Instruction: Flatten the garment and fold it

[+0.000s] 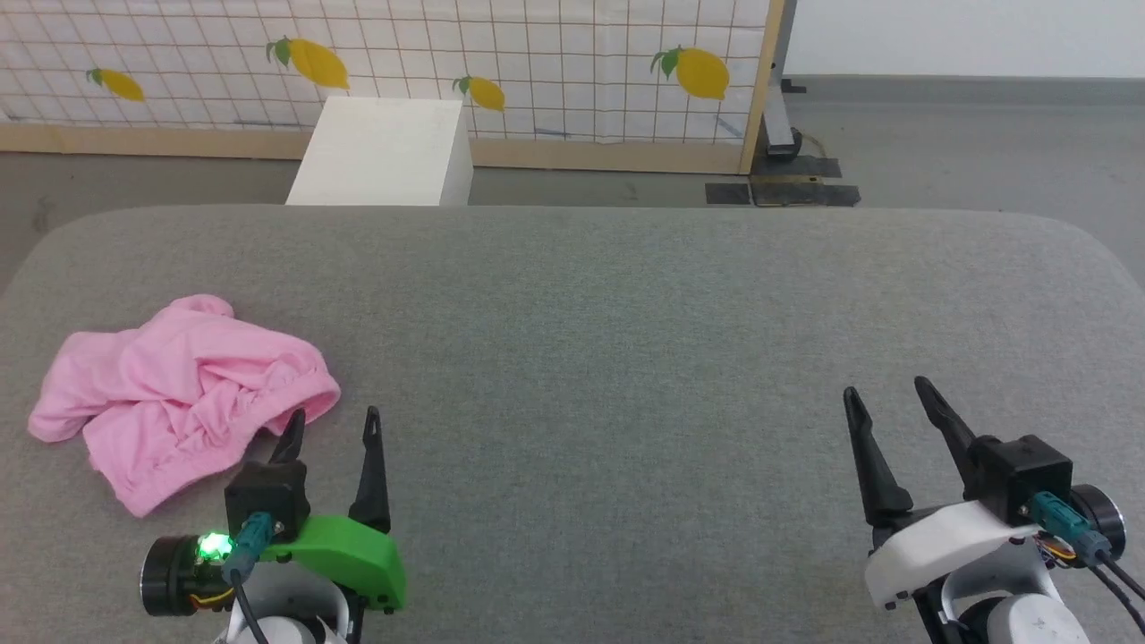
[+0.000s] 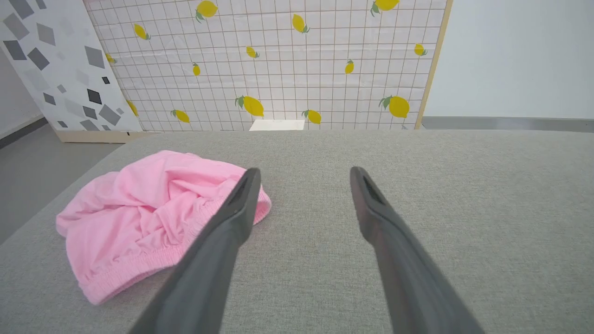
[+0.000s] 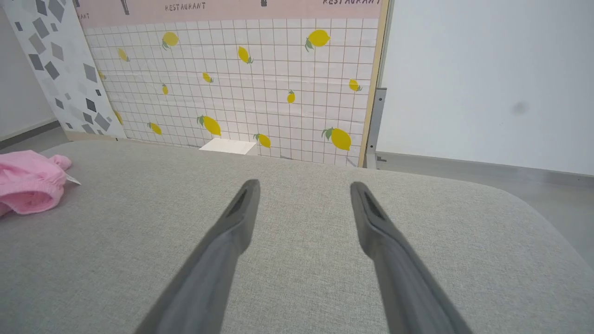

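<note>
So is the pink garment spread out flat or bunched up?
Bunched up: the garment lies in a crumpled, creased heap on the grey surface.

Left gripper [image 1: 335, 413]: green shell [image 1: 351, 556], lit green LED [image 1: 213, 546]. Right gripper [image 1: 884, 386]: white shell [image 1: 939, 541]. Both: teal plugs [image 1: 1060, 523], black tapered fingers [image 1: 370, 474].

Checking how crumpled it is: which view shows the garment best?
Head view: the garment lies bunched, almost wholly visible from above. Left wrist view: a finger covers its edge. Right wrist view: one end, with a white label.
</note>
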You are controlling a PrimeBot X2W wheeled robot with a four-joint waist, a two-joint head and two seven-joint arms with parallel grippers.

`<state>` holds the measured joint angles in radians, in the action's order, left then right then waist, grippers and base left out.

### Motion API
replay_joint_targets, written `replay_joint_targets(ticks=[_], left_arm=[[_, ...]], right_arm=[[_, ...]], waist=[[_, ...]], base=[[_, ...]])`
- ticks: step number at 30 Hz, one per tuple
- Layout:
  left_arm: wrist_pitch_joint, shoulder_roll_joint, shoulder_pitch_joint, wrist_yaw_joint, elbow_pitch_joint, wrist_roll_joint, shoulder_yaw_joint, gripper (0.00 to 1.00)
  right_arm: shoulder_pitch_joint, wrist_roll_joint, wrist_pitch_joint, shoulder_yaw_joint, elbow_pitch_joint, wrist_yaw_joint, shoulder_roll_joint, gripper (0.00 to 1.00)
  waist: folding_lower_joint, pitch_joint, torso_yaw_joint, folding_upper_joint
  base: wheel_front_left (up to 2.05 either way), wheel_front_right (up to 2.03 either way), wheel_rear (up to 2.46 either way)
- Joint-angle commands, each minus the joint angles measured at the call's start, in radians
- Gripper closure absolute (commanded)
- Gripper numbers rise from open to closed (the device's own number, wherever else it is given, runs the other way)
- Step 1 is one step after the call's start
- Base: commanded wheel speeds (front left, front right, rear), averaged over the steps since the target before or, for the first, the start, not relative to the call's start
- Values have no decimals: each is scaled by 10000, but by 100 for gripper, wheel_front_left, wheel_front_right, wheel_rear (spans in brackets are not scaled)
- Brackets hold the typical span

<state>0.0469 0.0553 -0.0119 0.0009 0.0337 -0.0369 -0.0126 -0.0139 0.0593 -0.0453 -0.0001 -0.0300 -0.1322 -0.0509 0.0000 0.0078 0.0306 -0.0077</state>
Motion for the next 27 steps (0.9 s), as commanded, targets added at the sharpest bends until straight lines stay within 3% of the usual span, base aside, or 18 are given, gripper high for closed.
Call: replay_joint_targets(ticks=[1, 27], left_arm=[[121, -7, 3, -34, 49, -100, 18, 0], [677, -21, 20, -37, 341, -491, 48, 0]], right_arm=[[167, 120, -126, 13, -46, 3, 2, 0], [98, 590, -684, 154, -481, 7, 3, 0]], waist=[[0, 20, 101, 16], [0, 228, 1753, 33]], base=[[0, 0, 0], [0, 0, 0]])
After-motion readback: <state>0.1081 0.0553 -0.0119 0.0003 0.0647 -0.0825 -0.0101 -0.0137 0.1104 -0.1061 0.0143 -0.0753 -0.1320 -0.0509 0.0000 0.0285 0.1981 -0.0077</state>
